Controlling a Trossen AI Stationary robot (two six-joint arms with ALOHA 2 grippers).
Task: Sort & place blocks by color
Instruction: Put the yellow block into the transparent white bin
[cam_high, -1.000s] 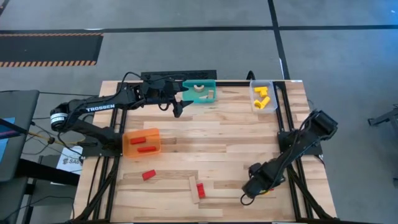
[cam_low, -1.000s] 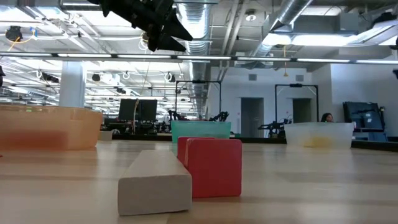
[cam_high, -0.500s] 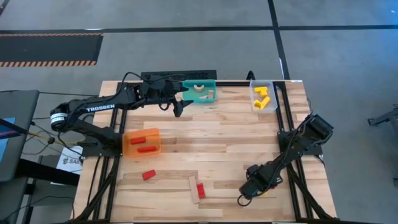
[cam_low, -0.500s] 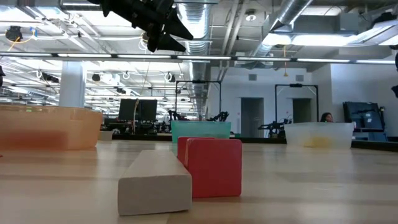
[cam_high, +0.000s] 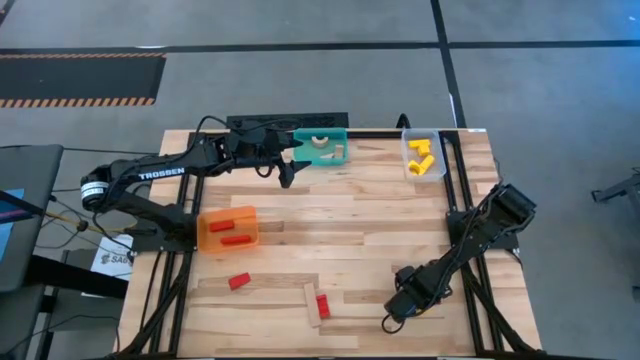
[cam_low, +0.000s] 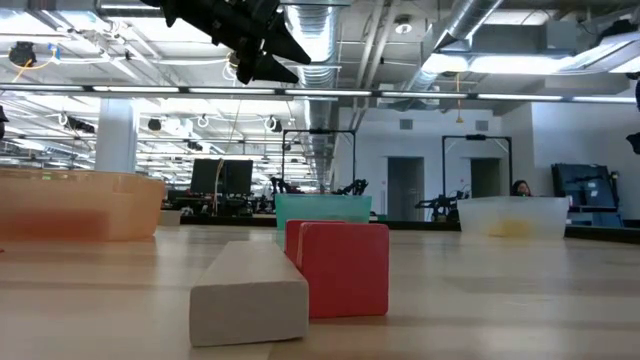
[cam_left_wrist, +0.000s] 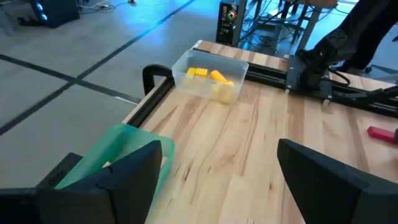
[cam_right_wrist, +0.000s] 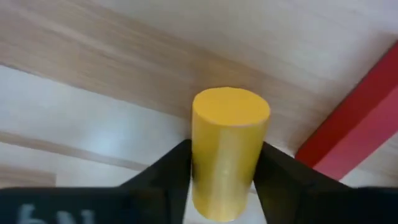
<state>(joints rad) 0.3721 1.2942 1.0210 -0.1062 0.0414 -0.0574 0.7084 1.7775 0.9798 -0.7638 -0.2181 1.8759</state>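
This is a big robot lab, with a wooden table (cam_high: 350, 230) on a grey floor (cam_high: 300, 80), shiny pipes (cam_low: 330, 30) and long lights (cam_low: 560, 97) overhead, and screens (cam_low: 215, 178) and more machines far behind.

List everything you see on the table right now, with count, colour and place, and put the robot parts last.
Orange bin: one, left side, holding two red blocks.
Teal bin: one, far edge, holding pale wood blocks.
Clear bin: one, far right corner, holding yellow blocks.
Loose red blocks: three, one near left, one near centre beside a pale wood bar, one near right under the right gripper.
Yellow cylinder: one, between the right fingers.
Left gripper: open, beside the teal bin.
Right gripper: near right, shut on the yellow cylinder.
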